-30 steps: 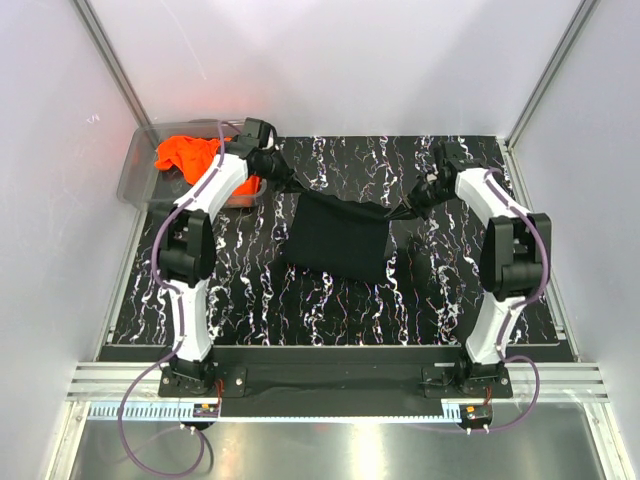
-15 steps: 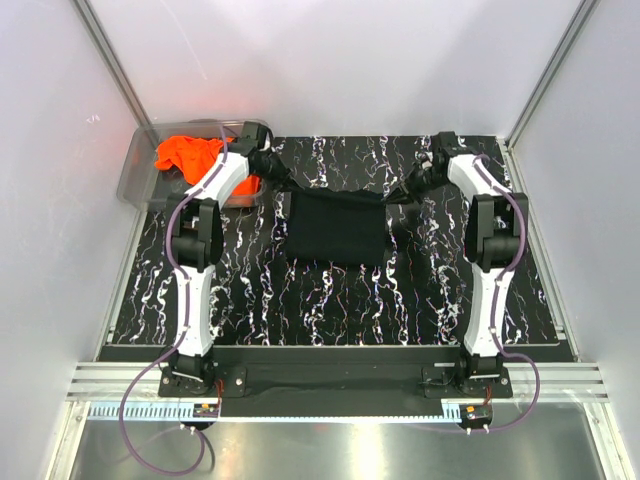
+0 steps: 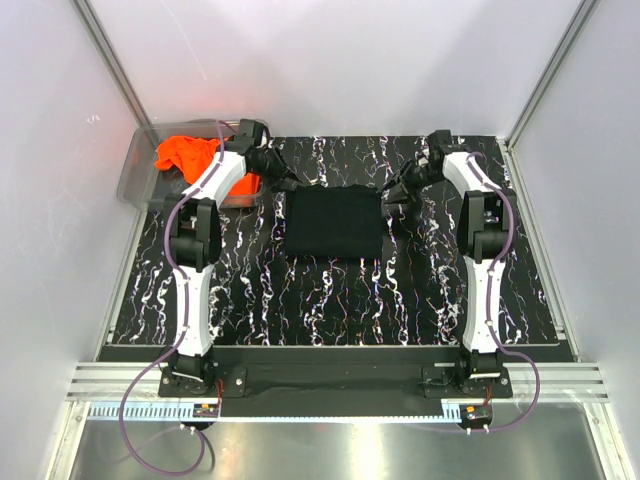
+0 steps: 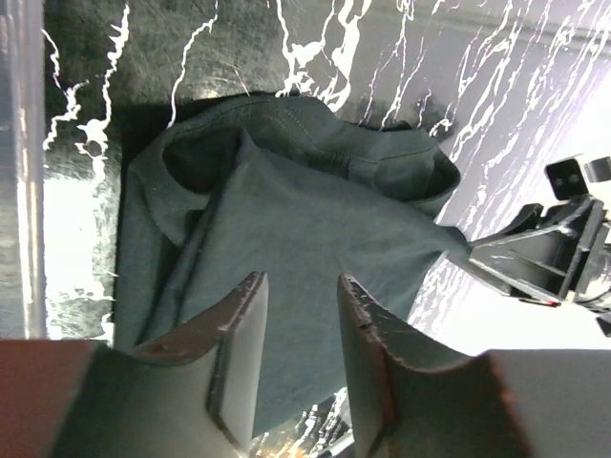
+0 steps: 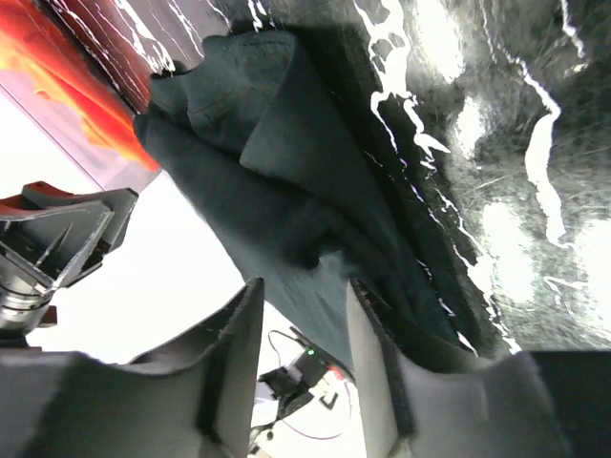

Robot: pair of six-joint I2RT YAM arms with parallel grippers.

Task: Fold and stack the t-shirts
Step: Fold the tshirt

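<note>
Top view, done: Your black t-shirt [image 3: 333,222] lies as a flat, squared rectangle in the middle of the counter [image 3: 250,290]. By my read, 1 of 2 is folded, or very nearly.
Top view, left: The orange t-shirt [image 3: 185,153] sits crumpled in the clear bin [image 3: 130,180] at the far left corner. You have yet to fetch it, fold it and stack the 2.
Top view, arms: The left gripper [image 3: 283,175] hangs just off the black shirt's far left corner, and the right gripper [image 3: 393,192] just off its far right corner.
Left wrist, gripper: It is spread wide with nothing between the fingers. Layered dark fabric and a stitched hem lie below it.
Left wrist, surroundings: The other arm's gripper shows across the shirt, well apart from yours.
Right wrist, gripper: It is also wide and empty, over the shirt's rumpled far edge, so that edge may want smoothing.
Right wrist, surroundings: An orange glow sits at the upper left, past the shirt.
In the way: The bin wall stands between your left gripper and the orange shirt, so plan to go over the rim.
</note>
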